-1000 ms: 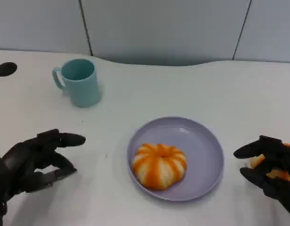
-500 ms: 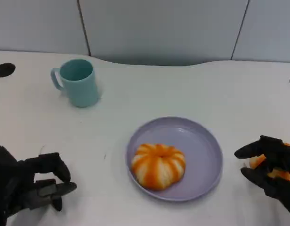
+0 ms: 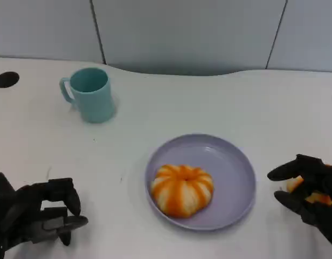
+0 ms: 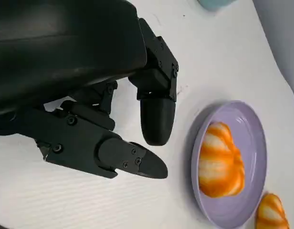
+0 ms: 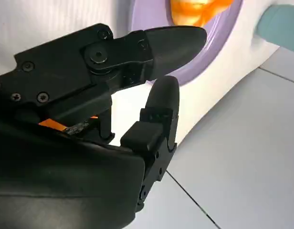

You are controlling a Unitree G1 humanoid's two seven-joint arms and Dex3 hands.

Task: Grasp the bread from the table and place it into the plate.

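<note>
Bread sits in the purple plate, a round orange and white bun, toward the side of the plate nearer the left hand. The plate lies on the white table between the two hands.

A second piece of bread is under the right hand. That hand is just beside the plate, on the far side from the left hand. Its black fingers curve around the small orange bun, which peeks out between them. I cannot tell if the fingers really squeeze it or just hang over it. From the left wrist camera this bun lies on the table just past the plate's edge.

The left hand is well away from the plate. Its fingers are curled in and hold nothing.

A blue-green cup stands upright, out past the left hand toward the wall, with its handle pointing away from the plate.
</note>
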